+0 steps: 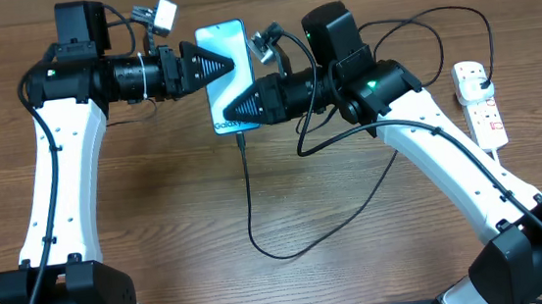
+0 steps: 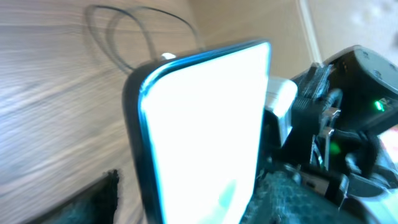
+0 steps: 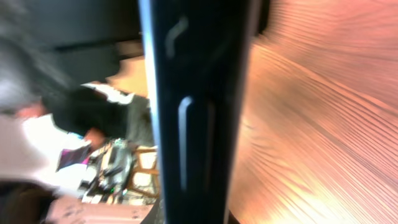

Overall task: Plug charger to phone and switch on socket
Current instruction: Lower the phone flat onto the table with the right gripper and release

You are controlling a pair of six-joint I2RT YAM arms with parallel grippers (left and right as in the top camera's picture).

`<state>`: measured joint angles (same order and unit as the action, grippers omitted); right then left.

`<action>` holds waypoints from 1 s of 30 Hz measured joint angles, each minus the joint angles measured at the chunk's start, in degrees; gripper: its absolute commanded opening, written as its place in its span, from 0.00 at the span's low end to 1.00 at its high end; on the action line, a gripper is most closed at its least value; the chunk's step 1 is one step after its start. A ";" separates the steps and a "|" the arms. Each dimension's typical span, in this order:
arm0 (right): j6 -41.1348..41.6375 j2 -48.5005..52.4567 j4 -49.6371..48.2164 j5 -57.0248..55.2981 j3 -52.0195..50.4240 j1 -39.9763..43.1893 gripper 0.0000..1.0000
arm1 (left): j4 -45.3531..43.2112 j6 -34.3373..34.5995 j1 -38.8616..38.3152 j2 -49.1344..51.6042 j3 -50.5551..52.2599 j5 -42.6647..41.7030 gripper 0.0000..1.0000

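The phone (image 1: 224,75), with a light blue screen, stands raised on edge between my two grippers at the back middle of the table. My left gripper (image 1: 216,66) reaches in from the left. Its fingers (image 2: 99,199) stand apart around the phone (image 2: 199,124), with a gap on one side. From the right, my right gripper (image 1: 238,108) is shut on the phone's lower part. The phone's dark side edge (image 3: 196,112) fills the right wrist view. The charger (image 1: 249,203), a thin black cable, hangs from the phone's bottom end, loops across the table and runs to the white socket (image 1: 485,114) at far right.
The socket's thick white cord (image 1: 508,166) trails down the right side beside my right arm. Loose cable loops (image 1: 289,249) lie near the back right. Both arm bases stand at the front corners.
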<state>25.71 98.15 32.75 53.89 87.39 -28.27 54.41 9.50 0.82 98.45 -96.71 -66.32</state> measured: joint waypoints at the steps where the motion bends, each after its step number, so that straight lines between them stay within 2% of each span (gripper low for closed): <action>1: -0.31 0.07 1.55 -1.68 0.00 0.07 0.04 | -0.35 0.13 0.37 0.00 0.00 1.64 1.00; 4: -3.50 1.40 11.02 -11.04 0.02 0.20 0.04 | -0.42 0.52 3.10 0.00 0.00 9.05 1.00; 8: -6.47 5.20 16.35 -18.99 0.02 0.52 0.04 | -0.22 0.66 4.31 0.00 0.00 16.52 1.00; 10: -7.43 6.80 16.85 -20.46 0.02 0.83 0.04 | -0.22 0.66 4.22 0.00 0.00 21.42 1.00; 16: -10.01 15.02 15.32 -24.37 0.02 1.62 0.04 | -0.20 0.66 4.15 0.00 0.00 42.93 1.00; 18: -10.12 17.97 14.29 -24.46 0.02 1.64 0.04 | -0.20 0.66 4.15 0.00 0.00 46.47 1.00; 22: -10.10 23.78 11.37 -23.76 0.02 1.66 0.04 | -0.20 0.66 4.15 0.00 0.00 49.55 1.00; 30: -8.26 25.33 9.25 -22.93 0.02 1.66 0.05 | -0.20 0.66 4.15 0.00 0.00 50.99 1.00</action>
<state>17.45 123.48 42.00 30.96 87.42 -26.61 54.22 10.15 4.97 98.45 -96.71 -15.33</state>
